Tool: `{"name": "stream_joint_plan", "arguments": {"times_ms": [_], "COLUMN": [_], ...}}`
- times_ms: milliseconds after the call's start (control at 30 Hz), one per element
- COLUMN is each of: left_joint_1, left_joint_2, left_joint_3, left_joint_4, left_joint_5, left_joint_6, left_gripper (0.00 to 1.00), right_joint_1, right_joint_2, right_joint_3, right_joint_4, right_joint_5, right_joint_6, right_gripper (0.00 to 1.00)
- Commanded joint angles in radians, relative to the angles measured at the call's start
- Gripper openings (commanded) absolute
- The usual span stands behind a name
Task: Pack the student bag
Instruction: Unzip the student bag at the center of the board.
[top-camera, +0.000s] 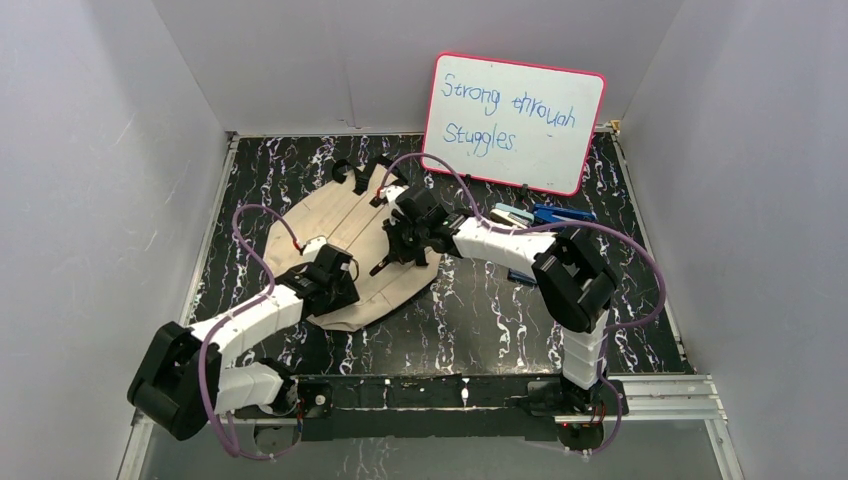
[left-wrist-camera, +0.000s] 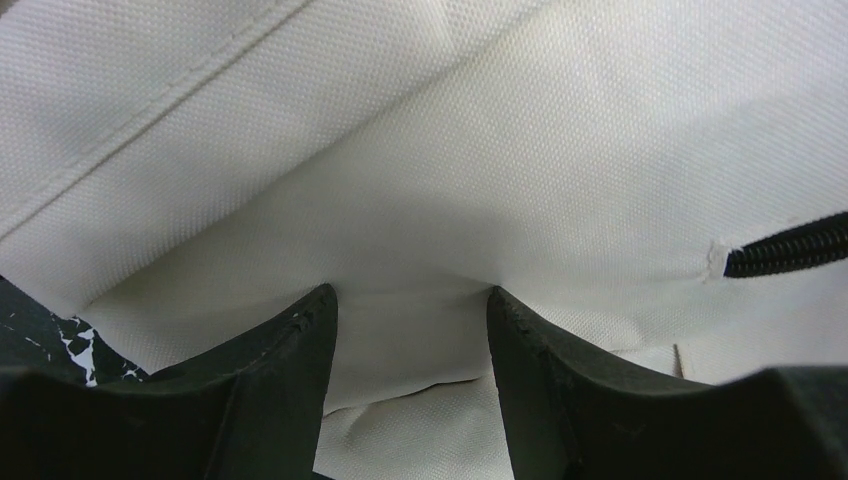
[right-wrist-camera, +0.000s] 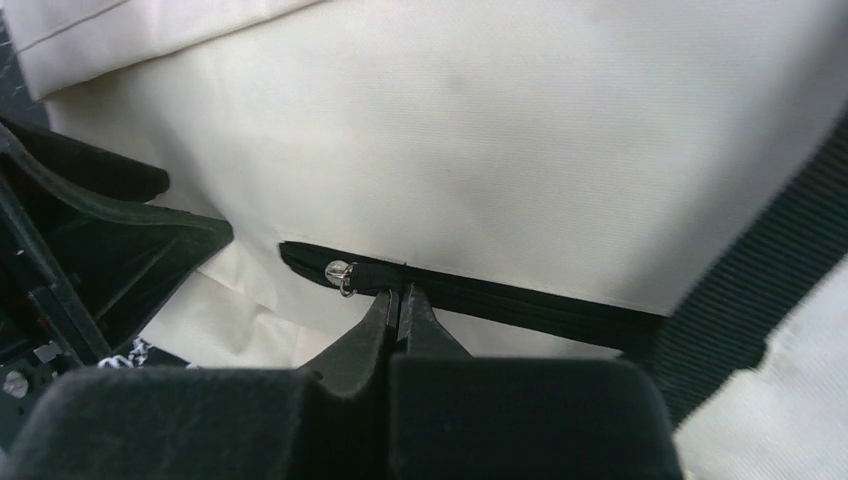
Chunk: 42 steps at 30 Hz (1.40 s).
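Watching student bag (top-camera: 320, 210) flat under both pincers, I read long axis roughly near-to-far, strap end beyond right gripper (right-wrist-camera: 398, 295), tips pressed together at zipper (right-wrist-camera: 520, 305) beside metal ring (right-wrist-camera: 340, 272); left gripper (left-wrist-camera: 410, 295) jaws apart over canvas.

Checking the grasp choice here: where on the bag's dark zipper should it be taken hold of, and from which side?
Pinch at the silver ring on the zipper's end, coming down from above with the jaws across the zipper line. The student bag lies flat, so only that small raised piece offers a hold. The right gripper is shut right beside it.
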<state>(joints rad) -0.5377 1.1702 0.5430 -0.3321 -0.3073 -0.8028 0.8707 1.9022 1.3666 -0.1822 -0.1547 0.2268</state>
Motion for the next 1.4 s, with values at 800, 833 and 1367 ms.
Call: {"name": "stream_joint_plan", "arguments": {"times_ms": [800, 833, 1367], "left_joint_1": [0.007, 0.007, 0.007], "left_joint_2": [0.063, 0.061, -0.149], "left_joint_3": [-0.061, -0.057, 0.139], "left_joint_4": [-0.027, -0.028, -0.038], "left_joint_5": [-0.063, -0.061, 0.01], "left_joint_6": [-0.085, -0.08, 0.149], "left_gripper": [0.57, 0.57, 0.59], "right_joint_1": [-0.123, -0.124, -0.244], "right_joint_2": [-0.009, -0.023, -0.514], "right_joint_3": [0.183, 0.166, -0.251], "right_joint_4": [-0.232, -0.216, -0.108], "right_joint_5": [0.606, 0.584, 0.502], "right_joint_6": [-0.089, -0.09, 0.124], "right_gripper": [0.0, 0.02, 0.68]}}
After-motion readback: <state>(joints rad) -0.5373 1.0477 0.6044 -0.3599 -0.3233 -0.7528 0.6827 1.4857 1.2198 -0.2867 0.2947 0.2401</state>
